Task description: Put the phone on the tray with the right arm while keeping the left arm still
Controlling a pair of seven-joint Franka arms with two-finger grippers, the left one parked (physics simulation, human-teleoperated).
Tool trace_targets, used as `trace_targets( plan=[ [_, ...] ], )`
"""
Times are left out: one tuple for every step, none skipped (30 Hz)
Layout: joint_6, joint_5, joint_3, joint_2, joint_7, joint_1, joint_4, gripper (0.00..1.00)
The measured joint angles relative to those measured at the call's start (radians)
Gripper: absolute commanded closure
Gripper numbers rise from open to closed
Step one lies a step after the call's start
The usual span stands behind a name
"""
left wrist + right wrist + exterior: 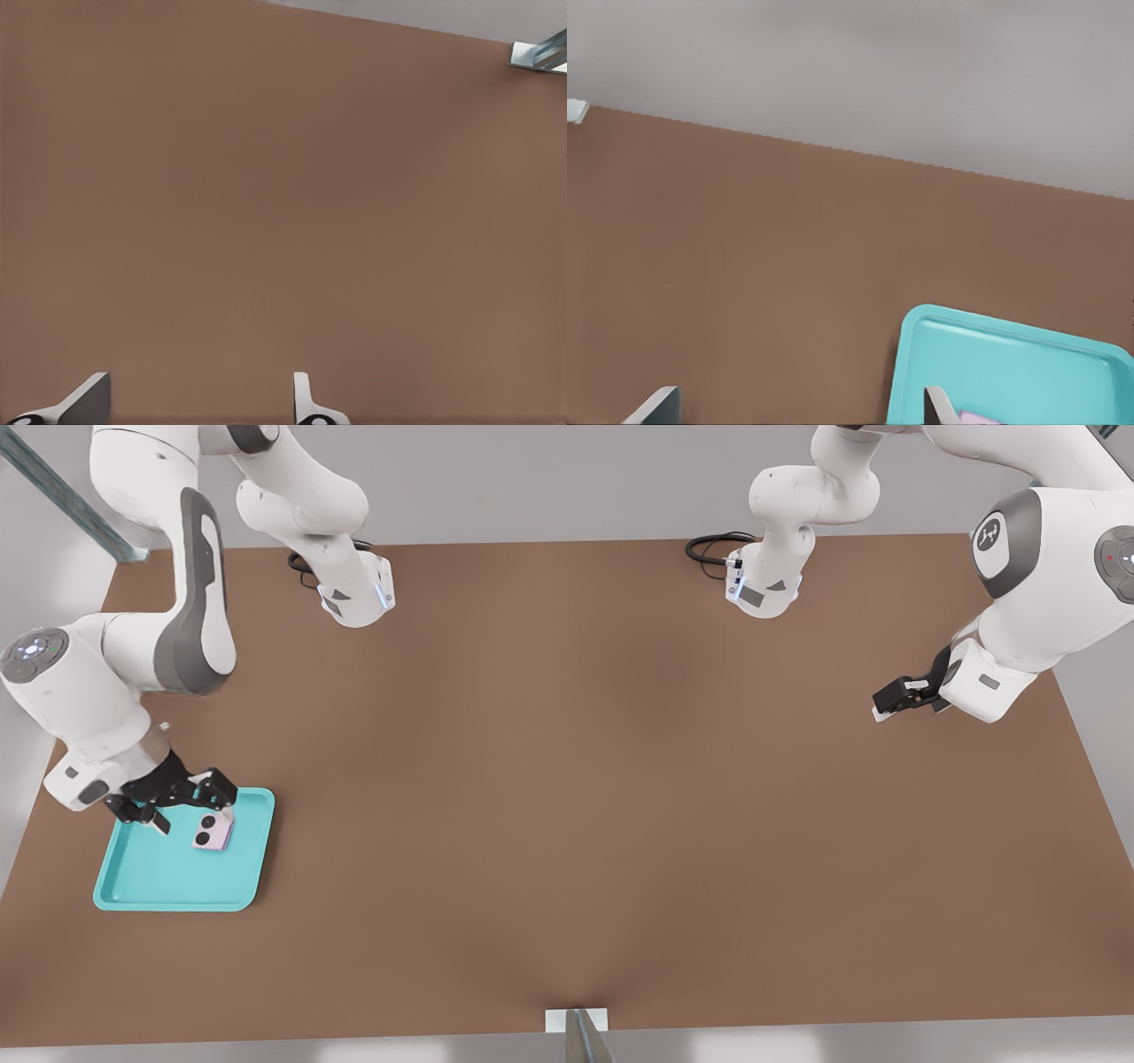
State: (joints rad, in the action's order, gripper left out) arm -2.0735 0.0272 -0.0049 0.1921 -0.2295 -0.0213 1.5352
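Your claw (190,806) hung over the far part of the tray (142,868), and its two fingers stood apart, with nothing pinched between them. In the right wrist view the fingertips (656,405) were widely separated, which agrees with this. The phone (213,831) lay inside the tray, close to the far corner on the front view's right, just beside one finger. I could not tell whether that finger touched it or not. It seemed to rest flat on the tray floor with the two lenses upward, so I judged that the placing was nearly complete.

About handling: the phone looked small, stiff and light, with smooth sides that could slip, and the lens face could be scratched. If you had to take it again, the two opposite straight edges were the good place, not the face.

Around the tray, the brown table (567,779) was flat. The tray was near the table edge at the front view's left.
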Motion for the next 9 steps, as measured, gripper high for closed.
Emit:
trace_targets(
  plan=[
    [0.073, -0.008, -0.003, 0.015, 0.015, -0.042, -0.076, 0.00],
    [0.114, -0.009, 0.000, -0.029, 0.028, -0.056, -0.020, 0.00],
    [0.144, -0.009, 0.007, -0.070, 0.041, -0.056, 0.044, 0.00],
    [0.169, -0.010, 0.012, -0.093, 0.054, -0.054, 0.079, 0.00],
    [0.190, -0.011, 0.015, -0.103, 0.065, -0.052, 0.098, 0.00],
    [0.209, -0.012, 0.019, -0.109, 0.077, -0.048, 0.107, 0.00],
    [0.225, -0.012, 0.020, -0.111, 0.087, -0.045, 0.111, 0.00],
    [0.238, -0.013, 0.021, -0.113, 0.097, -0.043, 0.113, 0.00],
    [0.250, -0.013, 0.021, -0.113, 0.106, -0.040, 0.115, 0.00]
  ],
)
